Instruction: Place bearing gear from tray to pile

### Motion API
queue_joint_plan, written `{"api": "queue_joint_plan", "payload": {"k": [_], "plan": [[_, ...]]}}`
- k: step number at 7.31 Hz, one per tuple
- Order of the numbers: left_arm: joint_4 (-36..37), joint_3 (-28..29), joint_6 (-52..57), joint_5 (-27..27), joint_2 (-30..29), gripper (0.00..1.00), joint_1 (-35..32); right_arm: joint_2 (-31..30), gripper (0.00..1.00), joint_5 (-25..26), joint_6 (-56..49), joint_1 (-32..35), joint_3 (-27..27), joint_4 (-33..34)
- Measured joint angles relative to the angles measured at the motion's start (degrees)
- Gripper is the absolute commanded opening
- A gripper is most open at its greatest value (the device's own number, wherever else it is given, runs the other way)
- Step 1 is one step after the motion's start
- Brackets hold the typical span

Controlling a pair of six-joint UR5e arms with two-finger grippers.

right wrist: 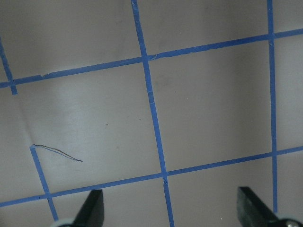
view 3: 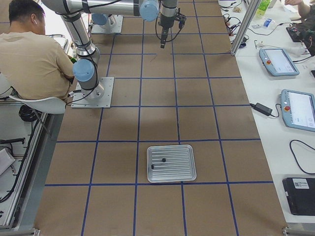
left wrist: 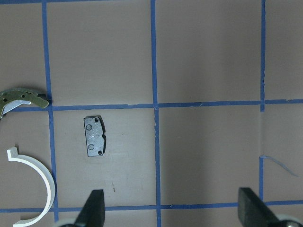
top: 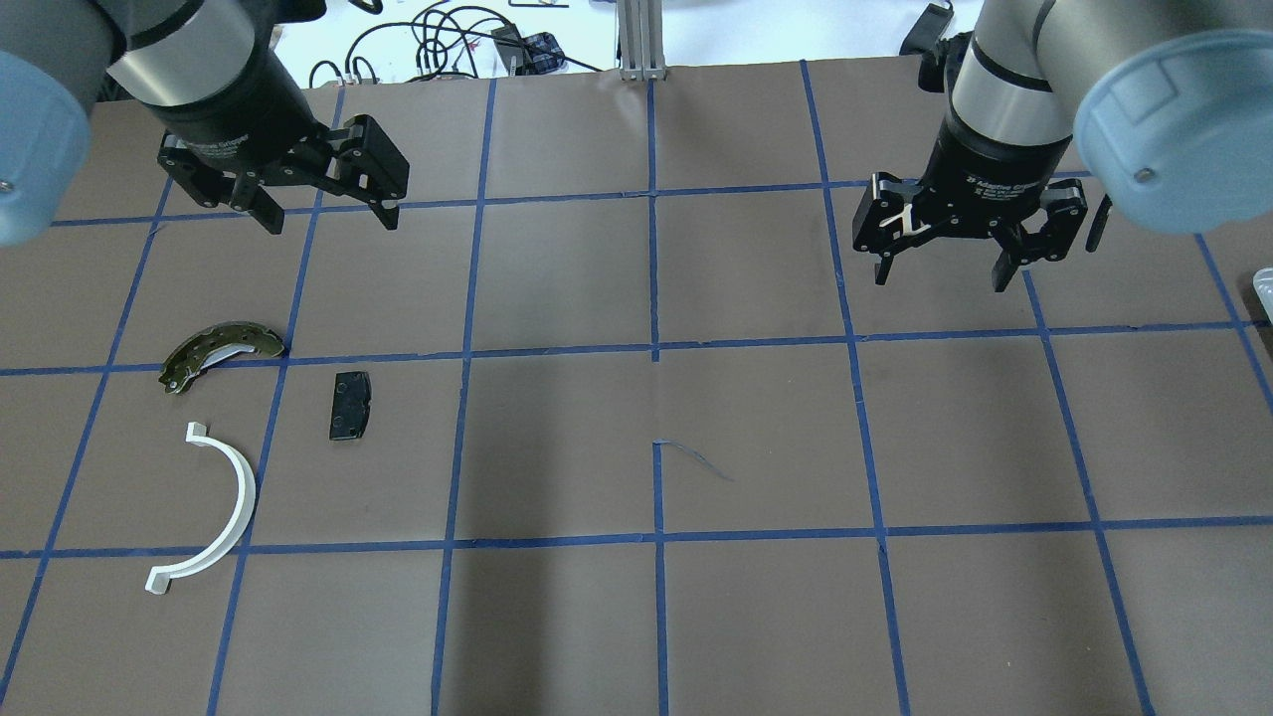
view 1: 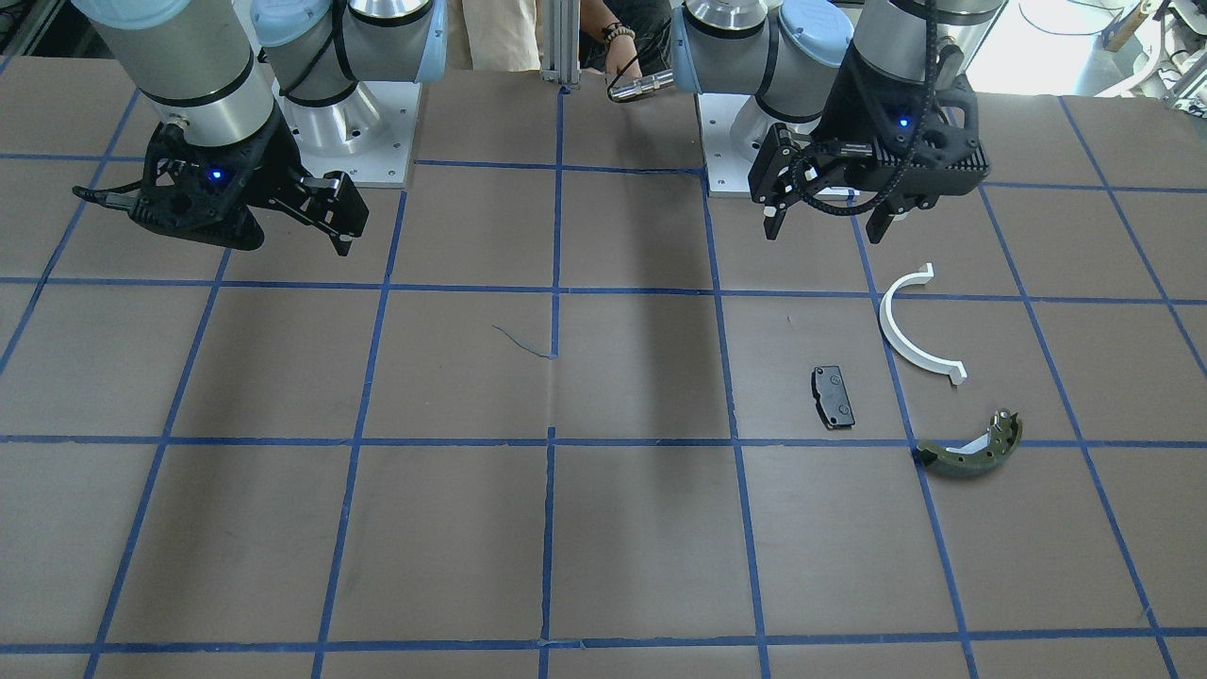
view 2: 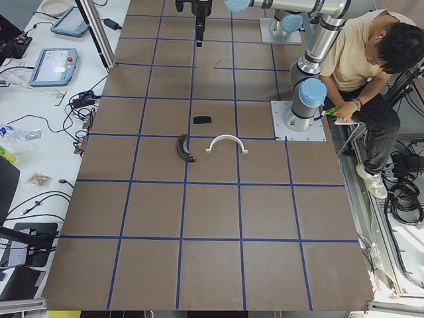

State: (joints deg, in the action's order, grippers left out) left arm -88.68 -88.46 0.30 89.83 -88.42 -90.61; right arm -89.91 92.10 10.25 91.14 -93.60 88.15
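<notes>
Left gripper point(top: 330, 221): fingers spread wide with nothing between them, hanging above the table point(top: 656, 617).
Right gripper point(top: 940, 278): fingers also spread and empty, with only bare gridded surface beneath them.
Tray point(view 3: 179, 169): well apart from both sets of fingers, out past the right gripper toward the table's end. It shows in the exterior right view, and its edge in the top view.
Bearing gear: one dark piece point(view 3: 164, 159) and a second dark piece point(view 3: 152, 166) lie in the tray. They are too small to tell which is the gear.
Pile: white half-ring point(top: 244, 492), black pad point(top: 349, 405) and brake shoe point(top: 211, 338) lie apart from one another on the table under the left gripper, none between its fingers.
Handling (judged): small, stiff, probably dense and smooth, so liable to roll or slip.
Grasp point (judged): across the outer rim, with the fingers narrowed first and set on opposite sides.
</notes>
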Motion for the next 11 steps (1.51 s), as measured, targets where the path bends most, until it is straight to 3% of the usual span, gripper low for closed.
{"api": "queue_joint_plan", "payload": {"k": [7, 9, 11], "plan": [[0.72, -0.31, 0.23, 0.02, 0.17, 1.00, -0.06, -0.01, 1.00, 0.81, -1.83, -1.23, 0.67, 0.28], [0.74, -0.32, 0.25, 0.04, 0.29, 1.00, -0.03, 0.00, 1.00, 1.74, -4.30, -4.96, 0.59, 0.40], [0.78, -0.47, 0.25, 0.01, 0.38, 1.00, -0.03, 0.07, 1.00, 1.55, -15.89, -12.46, 0.45, 0.56]]}}
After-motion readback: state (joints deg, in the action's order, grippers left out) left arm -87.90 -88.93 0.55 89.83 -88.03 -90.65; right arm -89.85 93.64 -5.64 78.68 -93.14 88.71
